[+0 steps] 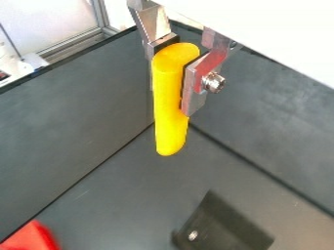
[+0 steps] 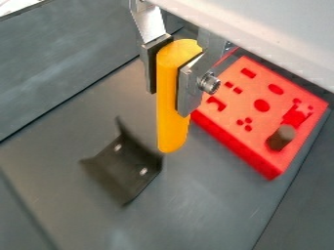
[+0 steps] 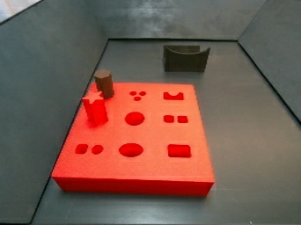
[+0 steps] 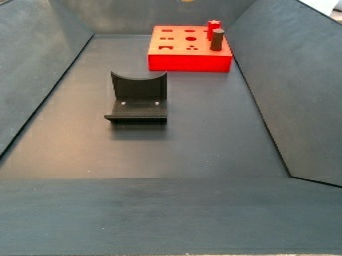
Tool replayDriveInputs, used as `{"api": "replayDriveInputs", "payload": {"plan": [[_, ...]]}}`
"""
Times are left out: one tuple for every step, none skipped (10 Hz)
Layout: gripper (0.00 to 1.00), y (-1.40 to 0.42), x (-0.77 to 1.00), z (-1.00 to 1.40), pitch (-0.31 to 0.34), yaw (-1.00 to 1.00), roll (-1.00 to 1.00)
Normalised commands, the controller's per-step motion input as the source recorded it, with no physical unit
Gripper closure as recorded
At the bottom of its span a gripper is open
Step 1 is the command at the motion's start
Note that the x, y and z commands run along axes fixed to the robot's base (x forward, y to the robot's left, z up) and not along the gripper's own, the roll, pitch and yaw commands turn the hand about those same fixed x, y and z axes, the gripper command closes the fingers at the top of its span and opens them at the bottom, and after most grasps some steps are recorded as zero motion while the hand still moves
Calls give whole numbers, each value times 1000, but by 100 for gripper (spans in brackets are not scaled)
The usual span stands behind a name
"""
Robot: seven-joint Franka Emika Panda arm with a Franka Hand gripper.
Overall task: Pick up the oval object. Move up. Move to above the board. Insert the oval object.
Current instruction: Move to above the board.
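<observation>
Clamped between the silver finger plates of the end effector [image 1: 181, 61], the oval object [image 1: 171, 103] hangs upright in both wrist views, its upper part gripped and its rounded lower end free above the dark worktop [image 1: 92, 137]. One finger plate [image 1: 205, 76] with its screw shows clearly; the opposite plate is half hidden behind the peg, and both are cut off at the frame edge, so the rest of the arm cannot be seen. Neither side view shows the end effector, and only the tip of the orange-yellow peg shows, at the top edge of one of them.

Below the peg in a wrist view lies the fixture [image 2: 125, 160], its L-shaped bracket partly cut by the peg's tip. In a side view it stands alone on the floor [image 4: 136, 99], well apart from the board [image 4: 189, 50] behind it. Only a corner of the bracket appears in a wrist view [image 1: 222, 228], along with a small red sliver at the frame edge that is too little to name.

Farther off, the board [image 2: 256, 115] sits beside the peg, its far edge hidden under the wrist housing. A red peg [image 3: 95, 112] and a short dark brown cylinder [image 3: 104, 83] stand on the board [image 3: 153, 145], close together. Beyond it, the fixture [image 3: 185, 57] looks like a small dark U-shaped block, its details hard to make out.
</observation>
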Motion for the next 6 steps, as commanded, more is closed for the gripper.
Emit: {"api": "replayDriveInputs", "payload": {"plan": [[100, -1000, -115, 67, -28, 7, -23], [100, -1000, -120, 69, -21, 4, -21], [100, -1000, -122, 68, -14, 8, -19], [100, -1000, -123, 70, -1, 2, -8], [100, -1000, -122, 71, 4, 6, -14], [100, -1000, -124, 75, 8, 4, 1]]}}
